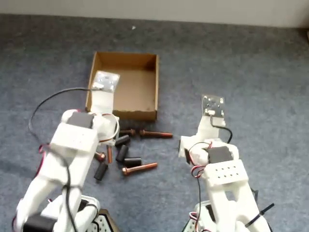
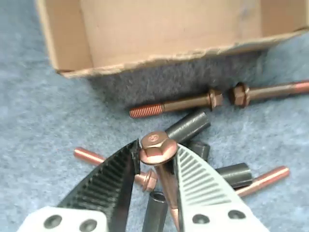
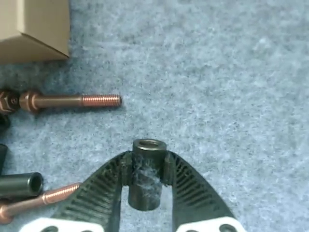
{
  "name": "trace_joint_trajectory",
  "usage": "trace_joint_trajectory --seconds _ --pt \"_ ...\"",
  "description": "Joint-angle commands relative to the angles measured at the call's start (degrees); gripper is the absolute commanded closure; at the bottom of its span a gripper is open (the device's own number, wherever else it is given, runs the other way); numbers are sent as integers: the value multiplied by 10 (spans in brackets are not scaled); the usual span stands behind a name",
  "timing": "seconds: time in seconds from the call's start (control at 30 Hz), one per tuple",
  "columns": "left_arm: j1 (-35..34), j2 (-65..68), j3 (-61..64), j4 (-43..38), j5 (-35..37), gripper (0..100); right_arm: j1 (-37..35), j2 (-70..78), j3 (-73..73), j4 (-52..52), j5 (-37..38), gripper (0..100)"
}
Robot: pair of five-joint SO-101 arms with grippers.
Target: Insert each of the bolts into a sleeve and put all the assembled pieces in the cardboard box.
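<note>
Left pincer (image 2: 155,151) clenched on copper bolt (image 2: 153,143) over loose bolts (image 2: 176,104) and sleeves (image 2: 188,124) near table (image 1: 251,67) middle; right pincer (image 3: 146,159) clenched on black sleeve (image 3: 145,179); cardboard box (image 1: 157,87) toward far edge.

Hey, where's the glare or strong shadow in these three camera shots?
High view: even, soft light; glare whitens the left arm's camera circuit board. Left wrist view: a highlight on the copper hex-head bolt in the left gripper; dark shadow along the brown cardboard box. Right wrist view: pale sheen on the black cylindrical sleeve.
</note>
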Motion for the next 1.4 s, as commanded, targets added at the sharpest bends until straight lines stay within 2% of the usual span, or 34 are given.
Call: trace_joint_trajectory --seconds 0.0,0.33,0.57,0.67,1.0,1.1,1.37 --pt "7 -141 -15 15 3 995 -47 -33 -27 -8 3 993" --pt "6 -349 -15 10 4 995 -172 -280 -29 -13 5 994" --pt "7 -448 -13 -34 6 995 -244 -356 -17 -18 70 994" --pt "7 -477 -13 -62 6 995 -273 -363 16 -52 75 994" --pt "9 -501 -12 -90 11 995 -392 -449 156 -208 215 994" --pt "35 -501 -12 -89 46 995 -401 -474 184 -240 233 994" --pt "90 -502 20 -89 47 995 -388 -501 191 -249 231 994"
